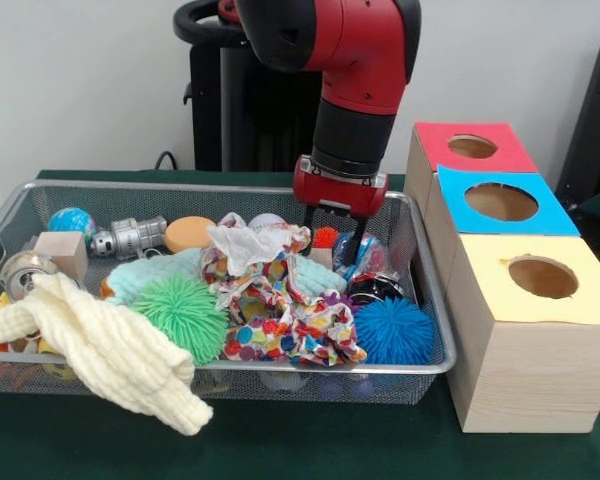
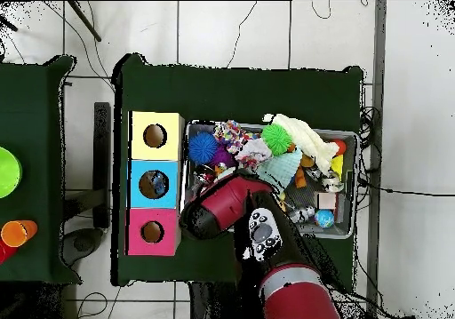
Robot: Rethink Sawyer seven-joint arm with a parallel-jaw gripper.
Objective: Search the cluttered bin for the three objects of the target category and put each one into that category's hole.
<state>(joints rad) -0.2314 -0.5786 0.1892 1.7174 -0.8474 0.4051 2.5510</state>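
Note:
The wire mesh bin holds mixed clutter; it also shows in the overhead view. My gripper reaches down into the bin's rear right part, open, its fingers straddling a small orange spiky ball. A see-through crinkly plastic piece with blue marks lies just right of the fingers. A pale crinkled plastic piece lies on a colourful cloth to the left. The blue-panelled hole is in the middle box on the right. In the overhead view the arm hides the gripper.
Red-panelled hole and yellow-panelled hole flank the blue one. In the bin: green spiky ball, blue spiky ball, cream knitted cloth, metal cans, orange disc, wooden block.

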